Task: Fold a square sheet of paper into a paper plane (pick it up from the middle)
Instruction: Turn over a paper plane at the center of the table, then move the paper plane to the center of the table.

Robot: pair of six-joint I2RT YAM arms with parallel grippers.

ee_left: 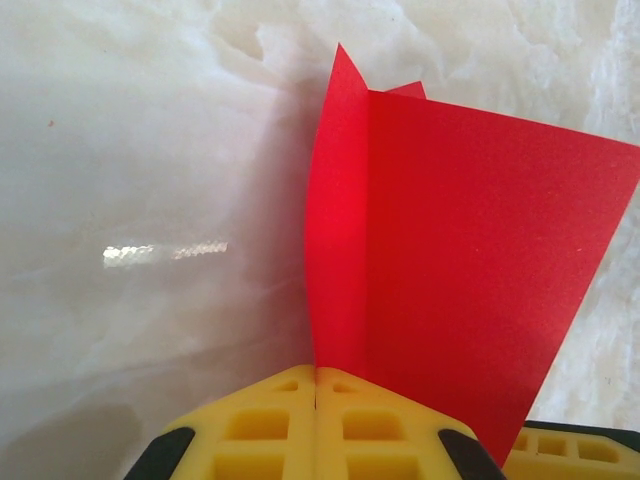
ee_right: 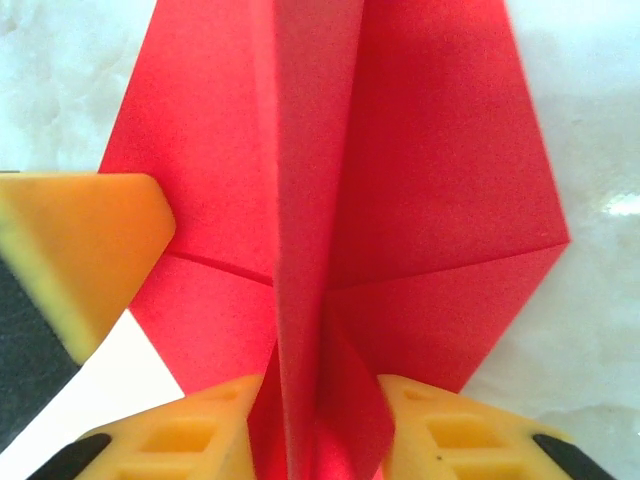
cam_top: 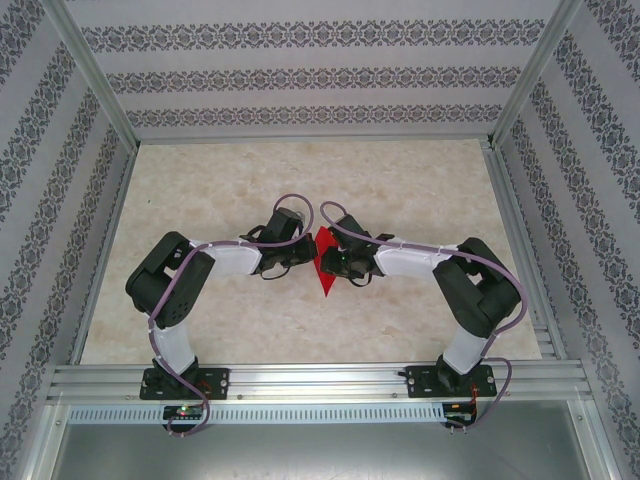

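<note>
The red paper plane (cam_top: pixel 325 266) is a partly folded sheet held at the table's middle, its point toward the near edge. My left gripper (cam_top: pixel 306 254) is shut on it; in the left wrist view the yellow jaws (ee_left: pixel 316 385) meet with a red flap (ee_left: pixel 470 250) rising from the seam. My right gripper (cam_top: pixel 340 262) faces it from the right. In the right wrist view its fingers (ee_right: pixel 315 400) stand apart, open, with the plane's upright centre ridge (ee_right: pixel 310 200) between them and wings spread to both sides. A left fingertip (ee_right: pixel 80 240) rests at the wing's left edge.
The pale marble-patterned tabletop (cam_top: pixel 420 190) lies all around the two grippers. Aluminium rails (cam_top: pixel 310 380) run along the near edge and patterned walls close the other three sides. A right-gripper finger (ee_left: pixel 570 455) shows low right in the left wrist view.
</note>
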